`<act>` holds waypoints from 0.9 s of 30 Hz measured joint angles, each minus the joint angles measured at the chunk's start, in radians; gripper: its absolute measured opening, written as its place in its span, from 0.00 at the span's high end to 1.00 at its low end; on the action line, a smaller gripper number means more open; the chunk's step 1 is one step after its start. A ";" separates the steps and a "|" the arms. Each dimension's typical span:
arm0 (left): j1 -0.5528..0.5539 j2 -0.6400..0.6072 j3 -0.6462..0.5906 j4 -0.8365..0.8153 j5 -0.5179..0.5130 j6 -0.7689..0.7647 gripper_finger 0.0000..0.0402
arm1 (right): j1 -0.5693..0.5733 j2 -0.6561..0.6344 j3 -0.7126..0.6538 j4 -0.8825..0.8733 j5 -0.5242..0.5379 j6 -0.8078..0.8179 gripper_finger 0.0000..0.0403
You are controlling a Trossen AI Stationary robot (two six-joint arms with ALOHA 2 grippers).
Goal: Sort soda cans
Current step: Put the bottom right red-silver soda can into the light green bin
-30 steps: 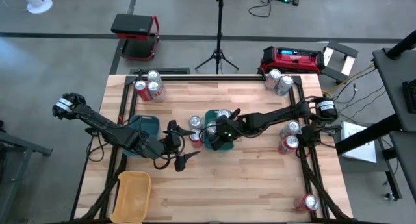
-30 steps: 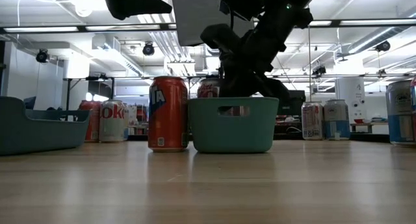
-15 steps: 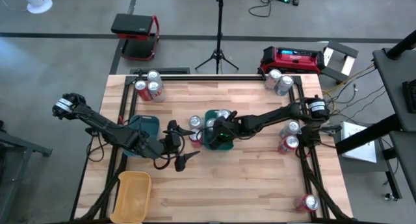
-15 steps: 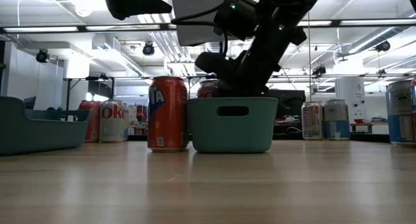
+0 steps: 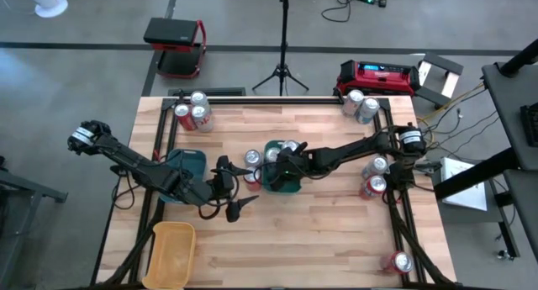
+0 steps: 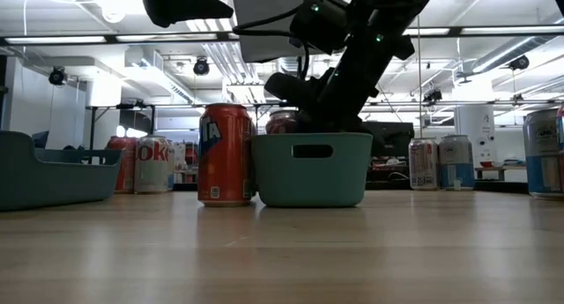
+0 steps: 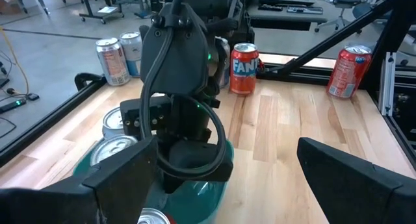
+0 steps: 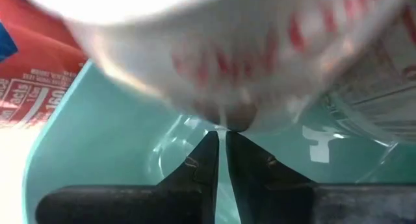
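At bench centre, high view: the right gripper reaches down into the teal bin, its arm stretching in from the right edge.
Left gripper, high view: the left gripper hovers just beside that bin on its left, jaws spread wide with nothing between them.
Cans, high view: soda cans cluster at the bin's far-left corner; a trio stands at the far-left corner of the bench, a pair at the far right, two more by the right rail, one at the near-right corner.
Trays, high view: a second teal bin sits under the left arm, a yellow tray at the near-left corner.
Low view: an orange can stands upright, touching the teal bin's left wall (a tight fit!), while the right gripper dips behind the bin's rim; a can top peeks over that rim.
Left wrist view: the left arm's two dark fingers stand wide apart, framing the right arm's wrist over the bin; silver can tops sit beside it, an orange can farther off.
Right wrist view: the right arm's fingers are pressed nearly together, gripping nothing, low inside the bin, with a blurred white-and-red can right above them.
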 joint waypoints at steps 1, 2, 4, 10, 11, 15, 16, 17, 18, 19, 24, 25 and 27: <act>0.000 0.000 0.000 0.000 0.000 -0.003 0.12 | 0.000 0.002 0.000 0.000 -0.004 0.000 0.93; 0.000 0.000 0.000 0.000 0.000 -0.003 0.12 | 0.000 0.004 0.000 -0.002 -0.006 -0.005 0.93; 0.000 0.000 0.000 0.000 0.000 -0.003 0.12 | 0.000 0.012 0.000 -0.002 0.006 -0.014 0.93; 0.000 0.000 0.000 -0.008 0.000 -0.011 0.12 | -0.002 0.016 0.000 -0.001 0.098 -0.044 0.93; 0.000 0.000 0.000 -0.010 0.000 -0.017 0.12 | -0.004 0.016 0.000 0.000 0.106 -0.053 0.93; 0.000 0.000 0.000 -0.016 0.000 -0.026 0.12 | -0.019 0.017 0.000 -0.001 0.103 -0.053 0.93; 0.000 0.000 0.000 -0.017 0.000 -0.026 0.12 | -0.022 0.018 0.000 -0.001 0.099 -0.053 0.93; 0.000 0.000 0.000 -0.017 0.000 -0.026 0.12 | -0.022 0.018 0.000 -0.001 0.098 -0.054 0.93; 0.000 0.000 0.000 -0.019 0.000 -0.026 0.12 | -0.022 0.018 0.000 0.000 0.097 -0.057 0.93; 0.000 0.000 0.000 -0.021 0.000 -0.026 0.12 | -0.022 0.017 0.000 -0.001 0.097 -0.059 0.93; 0.000 0.000 0.000 -0.034 0.000 -0.038 0.12 | -0.020 -0.033 0.000 -0.071 0.103 -0.063 0.93; 0.000 0.000 0.000 -0.045 0.000 -0.048 0.12 | -0.019 -0.046 0.000 -0.100 0.103 -0.061 0.93; 0.000 0.000 0.000 -0.066 0.000 -0.074 0.12 | -0.018 -0.080 0.000 -0.135 0.103 -0.060 0.93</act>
